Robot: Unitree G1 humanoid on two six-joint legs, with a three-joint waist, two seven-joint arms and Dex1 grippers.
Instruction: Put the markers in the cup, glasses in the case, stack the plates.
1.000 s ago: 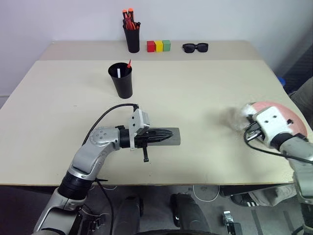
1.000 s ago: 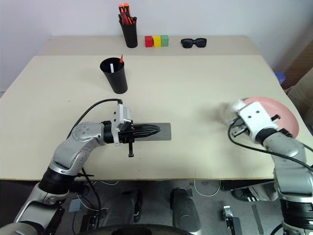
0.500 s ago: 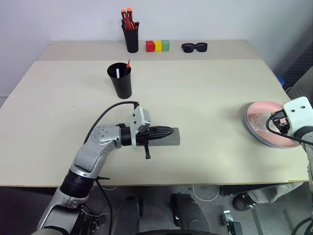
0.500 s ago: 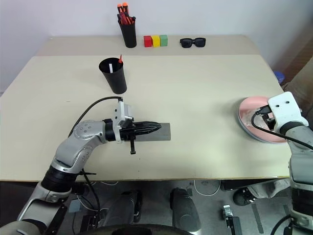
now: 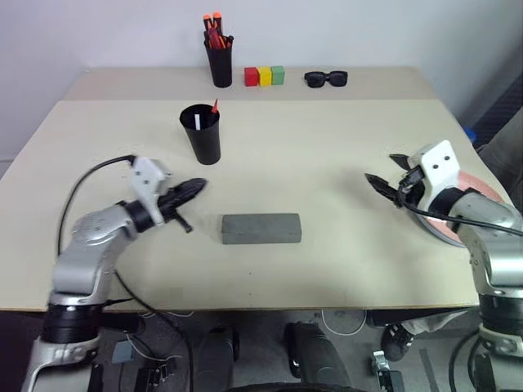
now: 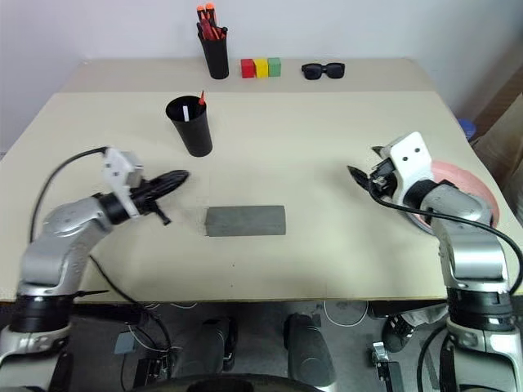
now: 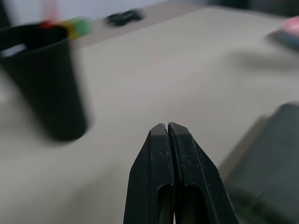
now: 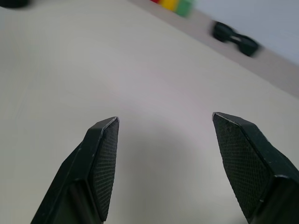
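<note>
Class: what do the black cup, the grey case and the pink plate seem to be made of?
Cup: likely matte plastic, dull black with no glare.
Case: grey hard shell, flat and unshiny; material uncertain.
Pink plate: probably smooth plastic, with an even salmon colour.

Plates: largely covered by the right arm; a pink rim is seen, any second plate beneath cannot be made out. Case: closed, contents hidden; cut off at the frame edge in the left wrist view. Cup: blurred (the markers inside are shown by their tips alone). Sunglasses: blurred.
</note>
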